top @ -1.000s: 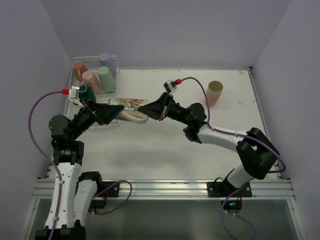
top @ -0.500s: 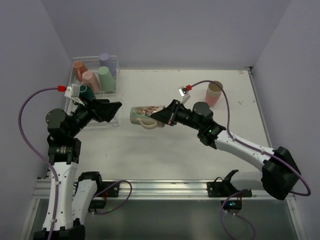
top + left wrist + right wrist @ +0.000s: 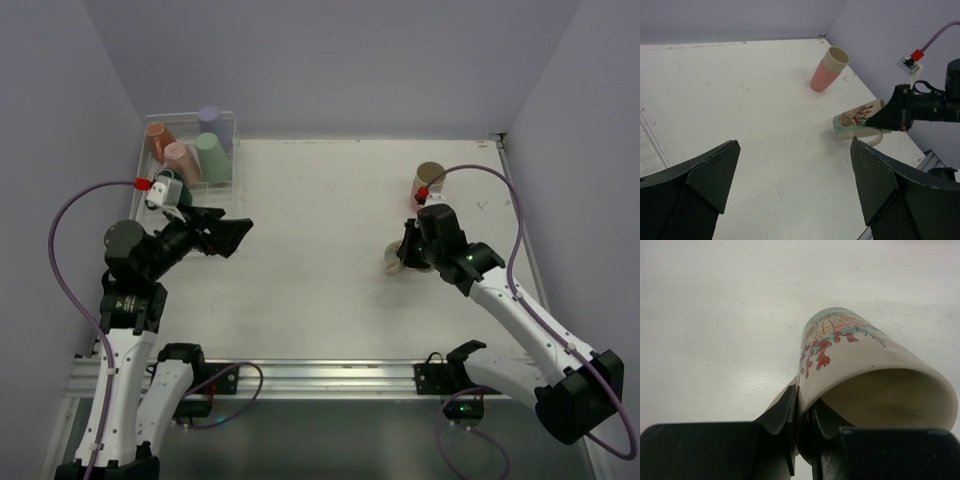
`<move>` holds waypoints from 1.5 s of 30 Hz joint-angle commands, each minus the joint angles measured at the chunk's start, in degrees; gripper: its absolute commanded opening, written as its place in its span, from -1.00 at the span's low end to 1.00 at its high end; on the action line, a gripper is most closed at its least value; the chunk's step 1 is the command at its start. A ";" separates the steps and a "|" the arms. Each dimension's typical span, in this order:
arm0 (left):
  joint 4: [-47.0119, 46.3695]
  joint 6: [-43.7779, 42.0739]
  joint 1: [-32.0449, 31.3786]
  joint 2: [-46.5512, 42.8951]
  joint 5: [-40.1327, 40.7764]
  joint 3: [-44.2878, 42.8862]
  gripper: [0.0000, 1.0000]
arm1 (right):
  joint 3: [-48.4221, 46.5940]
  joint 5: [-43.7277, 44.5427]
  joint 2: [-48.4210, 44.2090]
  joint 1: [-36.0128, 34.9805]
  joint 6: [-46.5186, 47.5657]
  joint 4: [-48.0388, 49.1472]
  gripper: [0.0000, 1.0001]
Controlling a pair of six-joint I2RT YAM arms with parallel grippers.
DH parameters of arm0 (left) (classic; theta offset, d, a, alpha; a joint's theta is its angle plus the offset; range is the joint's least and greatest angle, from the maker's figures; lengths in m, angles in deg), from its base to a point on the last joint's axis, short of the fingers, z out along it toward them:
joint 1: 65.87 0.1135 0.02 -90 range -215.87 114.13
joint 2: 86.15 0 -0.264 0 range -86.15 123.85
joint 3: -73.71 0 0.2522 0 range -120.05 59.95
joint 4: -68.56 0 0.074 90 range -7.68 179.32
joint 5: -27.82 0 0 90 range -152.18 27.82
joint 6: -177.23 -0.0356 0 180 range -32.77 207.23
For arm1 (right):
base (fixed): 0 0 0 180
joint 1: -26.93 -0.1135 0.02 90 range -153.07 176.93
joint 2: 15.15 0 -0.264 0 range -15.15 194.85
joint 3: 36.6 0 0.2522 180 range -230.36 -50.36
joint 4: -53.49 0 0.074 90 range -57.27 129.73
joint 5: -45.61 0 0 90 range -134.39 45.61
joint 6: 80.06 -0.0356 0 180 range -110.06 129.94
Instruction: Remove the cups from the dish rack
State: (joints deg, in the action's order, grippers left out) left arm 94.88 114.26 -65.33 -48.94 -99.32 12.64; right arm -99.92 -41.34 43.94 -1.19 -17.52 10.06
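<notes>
The dish rack (image 3: 140, 172) stands at the far left and holds orange (image 3: 156, 134), pink (image 3: 180, 160), green (image 3: 210, 156) and purple (image 3: 209, 119) cups and a dark green mug (image 3: 172, 186). My left gripper (image 3: 238, 232) is open and empty just right of the rack; the left wrist view shows its gripper (image 3: 795, 192) with wide-spread jaws. My right gripper (image 3: 405, 255) is shut on the rim of a cream mug (image 3: 855, 365) with a red and teal print. The mug lies on its side low over the table (image 3: 857, 120). I cannot tell if it touches.
A pink cup with a beige cup nested in it (image 3: 428, 185) stands upright at the far right, just behind the cream mug; it also shows in the left wrist view (image 3: 829, 70). White walls close in the table at the back and right.
Both grippers held the cream mug at mid-table a second ago. The left gripper let go and stayed about where it was. The right arm carried the mug right and down.
</notes>
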 commanded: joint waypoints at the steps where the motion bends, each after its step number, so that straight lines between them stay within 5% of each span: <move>1: 0.62 -4.52 -4.04 -1.79 2.15 1.43 1.00 | -4.32 13.19 -0.65 0.78 5.66 -8.11 -1.00; 9: 4.23 -9.36 -12.31 -3.81 10.95 2.13 1.00 | -8.79 20.49 4.97 5.35 9.97 -13.39 -1.00; 32: 3.17 -9.10 -13.98 -0.30 14.12 2.93 1.00 | -13.98 7.85 18.60 7.90 15.25 -7.86 -1.00; 33: 3.09 -9.18 -13.98 -0.04 14.03 2.75 1.00 | -13.98 7.41 18.87 8.08 15.25 -7.95 -0.97; 37: 3.09 -9.01 -13.98 0.84 14.73 2.40 1.00 | -13.90 7.41 18.78 8.08 14.72 -8.21 -0.19; 45: 3.61 -7.87 -13.98 2.51 17.63 0.20 1.00 | -16.00 7.41 16.68 7.99 14.28 -9.79 0.29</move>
State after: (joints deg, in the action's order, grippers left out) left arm 99.36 106.13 -79.03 -46.95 -83.93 15.68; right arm -112.75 -34.47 63.19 6.63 -3.49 -0.45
